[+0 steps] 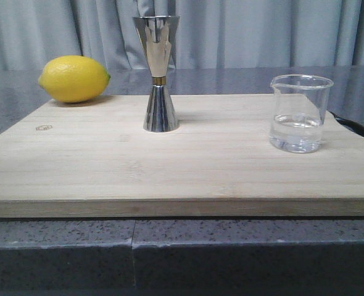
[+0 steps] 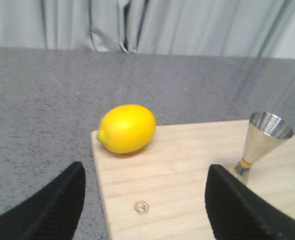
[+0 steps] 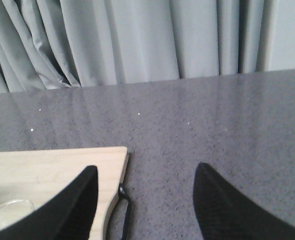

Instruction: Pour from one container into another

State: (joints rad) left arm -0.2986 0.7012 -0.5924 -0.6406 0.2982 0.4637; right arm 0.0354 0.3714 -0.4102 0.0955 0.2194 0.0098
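In the front view, a light wooden board is seen lying on a dark speckled bench, with grey curtains hung behind. The steel jigger is stood upright on the board near its far edge, a thin gold band visible at its waist. The glass beaker is stood upright on the board well to the right of the jigger, its pouring lip turned left; clear liquid is held in its lower part. A yellow lemon is rested at the far left corner of the board. A small emblem is marked on the board's left side. Neither arm is shown in this view.

In the left wrist view, the left tool is seen with its two black fingers spread wide apart and nothing between them. The lemon, the emblem and the jigger are seen on the board beyond it; none is touched.

In the right wrist view, the right tool is likewise held apart and empty, over the board's corner and the bare bench. A dark slender object is seen beside the board's edge. A faint curved glass rim is glimpsed at the picture's edge; whether it is the beaker's cannot be told for certain.
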